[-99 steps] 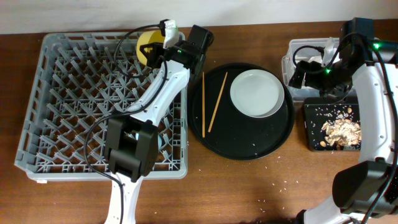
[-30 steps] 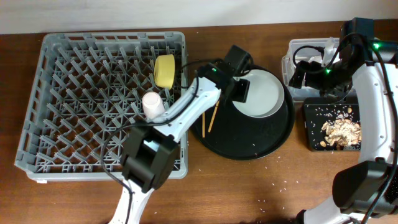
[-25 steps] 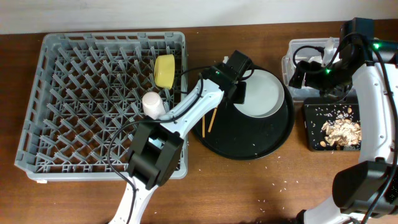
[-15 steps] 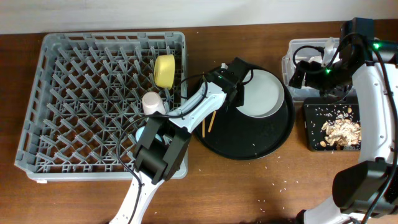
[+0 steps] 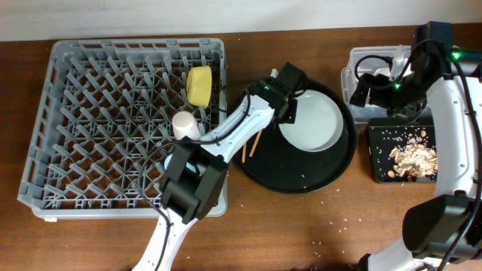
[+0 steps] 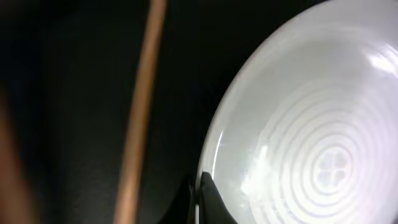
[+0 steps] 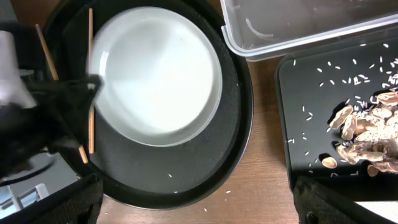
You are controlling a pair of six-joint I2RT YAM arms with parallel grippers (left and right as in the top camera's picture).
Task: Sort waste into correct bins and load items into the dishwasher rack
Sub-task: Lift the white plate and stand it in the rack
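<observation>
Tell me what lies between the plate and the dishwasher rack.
The two chopsticks lie there on the round black tray; the left gripper reaches over them to the rim of the plate. The right wrist view shows it best.

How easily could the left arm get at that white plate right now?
Probably yes. The left arm has its jaws at the left rim of the plate, nothing lies on the plate, and a chopstick lies apart beside it on the black tray.
</observation>
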